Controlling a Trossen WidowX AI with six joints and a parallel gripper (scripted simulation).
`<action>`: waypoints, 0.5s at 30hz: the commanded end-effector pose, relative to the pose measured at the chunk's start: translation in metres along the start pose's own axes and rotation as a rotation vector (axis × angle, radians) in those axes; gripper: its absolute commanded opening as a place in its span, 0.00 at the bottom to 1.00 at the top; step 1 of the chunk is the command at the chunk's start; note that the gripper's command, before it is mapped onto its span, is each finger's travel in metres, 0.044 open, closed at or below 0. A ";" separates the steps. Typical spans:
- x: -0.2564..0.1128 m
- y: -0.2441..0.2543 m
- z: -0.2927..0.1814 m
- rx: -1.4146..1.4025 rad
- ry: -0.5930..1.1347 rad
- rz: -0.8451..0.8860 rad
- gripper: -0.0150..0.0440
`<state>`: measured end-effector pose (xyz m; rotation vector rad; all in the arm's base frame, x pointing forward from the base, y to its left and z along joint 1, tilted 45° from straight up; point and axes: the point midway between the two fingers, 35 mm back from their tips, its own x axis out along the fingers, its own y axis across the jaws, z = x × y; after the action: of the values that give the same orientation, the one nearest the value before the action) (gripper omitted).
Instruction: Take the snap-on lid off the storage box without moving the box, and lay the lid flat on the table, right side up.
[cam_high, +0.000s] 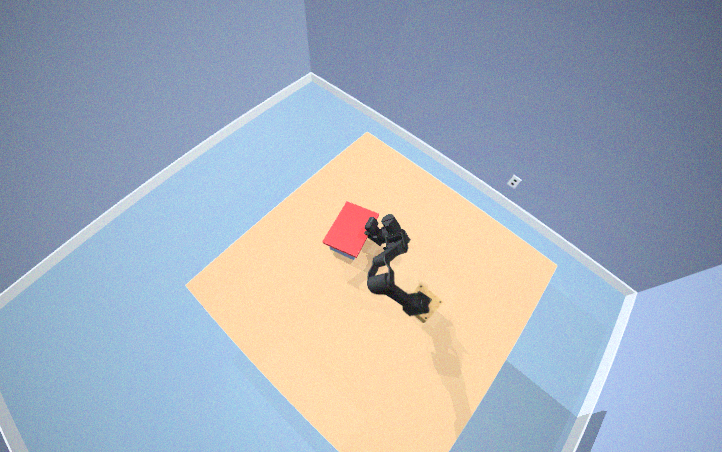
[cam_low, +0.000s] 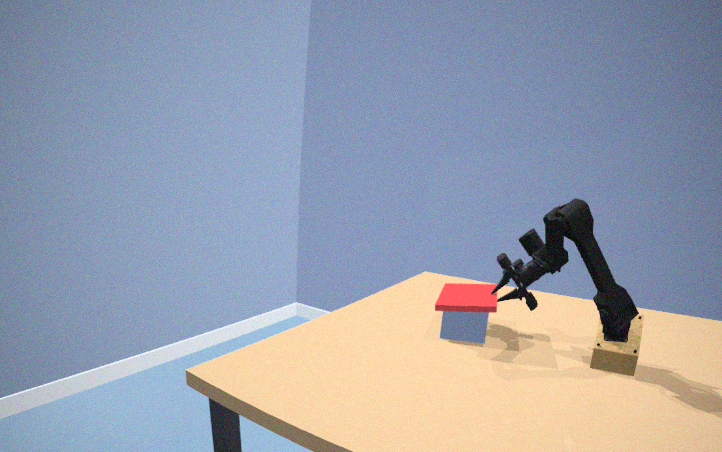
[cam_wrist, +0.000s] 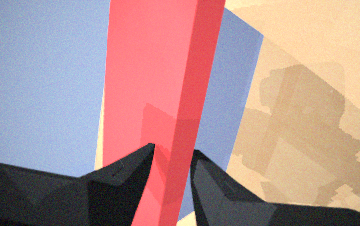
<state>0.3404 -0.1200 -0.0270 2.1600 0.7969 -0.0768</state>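
Observation:
The red lid (cam_high: 349, 229) (cam_low: 466, 295) (cam_wrist: 145, 75) lies right side up over the blue storage box (cam_low: 463, 326) (cam_wrist: 225, 100). The box stands upright on the table (cam_high: 319, 330) (cam_low: 372, 362). My gripper (cam_high: 368, 234) (cam_low: 495, 296) (cam_wrist: 173, 152) is shut on the lid's edge nearest the arm base, with one finger over the top face and the other at the lower side. The frames do not show clearly whether there is a small gap between lid and box at the gripped side. The lid hides the inside of the box.
The arm's base block (cam_high: 434, 301) (cam_low: 613, 361) stands on the table, to the right of the box in the exterior view. The table's left corner (cam_low: 192, 374) is beyond the box on the side away from the base. Arm shadows fall beside the box.

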 end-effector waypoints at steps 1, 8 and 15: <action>-0.005 0.005 0.000 -0.007 0.002 0.012 0.25; -0.001 0.002 0.000 -0.001 0.000 0.004 0.25; -0.001 0.002 0.000 -0.001 0.000 0.004 0.25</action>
<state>0.3400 -0.1223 -0.0252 2.1610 0.7907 -0.0727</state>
